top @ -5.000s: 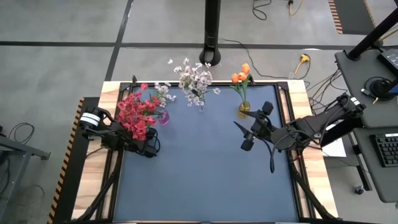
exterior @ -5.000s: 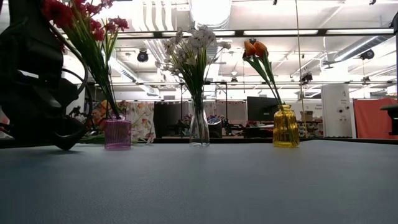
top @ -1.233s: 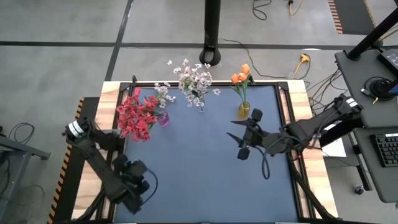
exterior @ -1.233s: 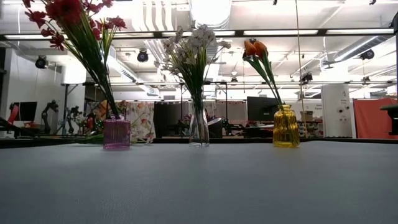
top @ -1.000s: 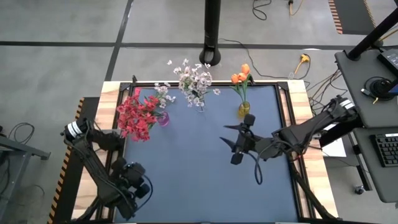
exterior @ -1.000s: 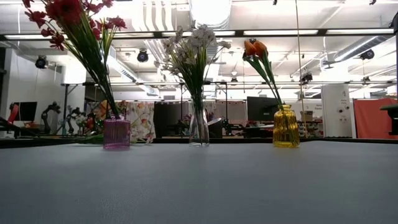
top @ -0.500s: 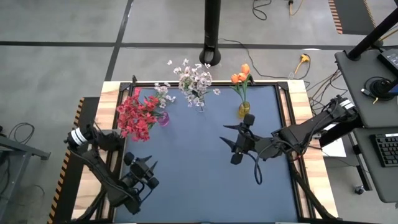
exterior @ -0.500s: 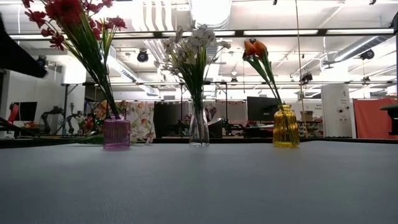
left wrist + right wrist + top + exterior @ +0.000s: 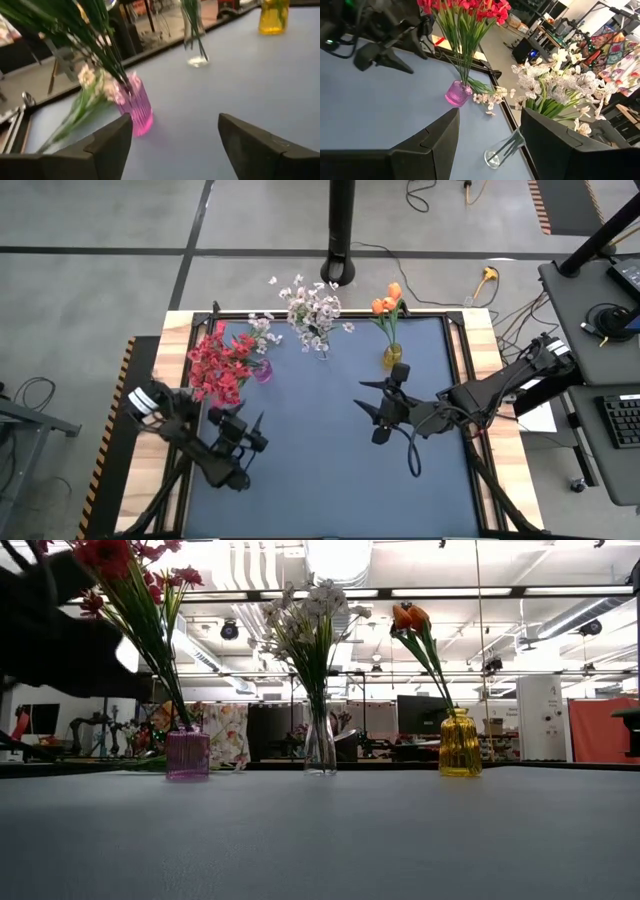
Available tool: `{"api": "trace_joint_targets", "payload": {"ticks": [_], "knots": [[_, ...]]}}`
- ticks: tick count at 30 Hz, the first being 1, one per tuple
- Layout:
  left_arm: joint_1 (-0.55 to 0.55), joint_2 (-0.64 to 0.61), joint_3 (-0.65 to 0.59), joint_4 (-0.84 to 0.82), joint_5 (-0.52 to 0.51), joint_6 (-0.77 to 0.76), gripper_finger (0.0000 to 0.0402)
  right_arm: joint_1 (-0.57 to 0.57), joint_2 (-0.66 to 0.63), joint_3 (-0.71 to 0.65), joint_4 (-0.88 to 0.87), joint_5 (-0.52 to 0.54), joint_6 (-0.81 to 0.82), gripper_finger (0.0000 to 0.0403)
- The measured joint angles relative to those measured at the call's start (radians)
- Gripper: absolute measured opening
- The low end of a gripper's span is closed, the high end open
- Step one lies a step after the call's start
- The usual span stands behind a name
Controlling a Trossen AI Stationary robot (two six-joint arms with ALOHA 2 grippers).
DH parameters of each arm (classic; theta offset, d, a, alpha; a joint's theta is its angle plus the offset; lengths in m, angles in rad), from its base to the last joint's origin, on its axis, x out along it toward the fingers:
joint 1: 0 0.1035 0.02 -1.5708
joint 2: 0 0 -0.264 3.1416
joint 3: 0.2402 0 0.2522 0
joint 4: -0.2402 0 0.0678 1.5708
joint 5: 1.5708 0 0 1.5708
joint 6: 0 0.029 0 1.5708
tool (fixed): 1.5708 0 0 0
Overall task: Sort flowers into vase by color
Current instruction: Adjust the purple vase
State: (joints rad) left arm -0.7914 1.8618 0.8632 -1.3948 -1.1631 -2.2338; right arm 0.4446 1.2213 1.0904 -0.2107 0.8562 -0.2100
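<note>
High view: three vases — pink ribbed glass (image 9: 262,370), clear glass (image 9: 321,347), yellow glass (image 9: 392,356) — are lined along the blue mat's (image 9: 330,480) far edge; left gripper (image 9: 250,432) and right gripper (image 9: 376,412) are held spread, empty, over open mat.

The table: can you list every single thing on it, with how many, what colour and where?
pink vase: one, pink, far left of the mat.
red flowers: one bunch, red, standing in the pink vase.
loose white spray: one, pale white-pink, lying on the mat beside the pink vase.
clear vase: one, clear glass, far middle.
white flowers: one bunch, white-pale pink, in the clear vase.
yellow vase: one, yellow, far right.
orange flowers: a few buds, orange, in the yellow vase.
table: one, blue-grey mat, wooden edges.
left gripper: one, dark, fingers open, empty, over the left side of the mat.
right gripper: one, dark, fingers open, empty, over the mat's middle-right.
</note>
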Motion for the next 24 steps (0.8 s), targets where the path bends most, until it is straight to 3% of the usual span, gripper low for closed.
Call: {"api": "trace_joint_targets", "payload": {"ticks": [4,10,20,24], "knots": [[0.052,0.0,-0.058,0.038,-0.043,-0.011,0.0288,0.0,0.0,0.0,-0.026,0.0,0.005,0.0206],[0.089,0.0,-0.164,0.234,-0.154,0.001,0.0288,0.0,0.0,0.0,-0.057,0.007,0.016,0.0206],[0.187,0.0,-0.267,0.346,-0.216,0.011,0.0288,0.0,-0.002,0.0,-0.062,0.008,0.019,0.0206],[0.231,0.0,-0.291,0.443,-0.242,0.099,0.0288,0.0,-0.002,0.0,-0.062,0.008,0.019,0.0206]]}}
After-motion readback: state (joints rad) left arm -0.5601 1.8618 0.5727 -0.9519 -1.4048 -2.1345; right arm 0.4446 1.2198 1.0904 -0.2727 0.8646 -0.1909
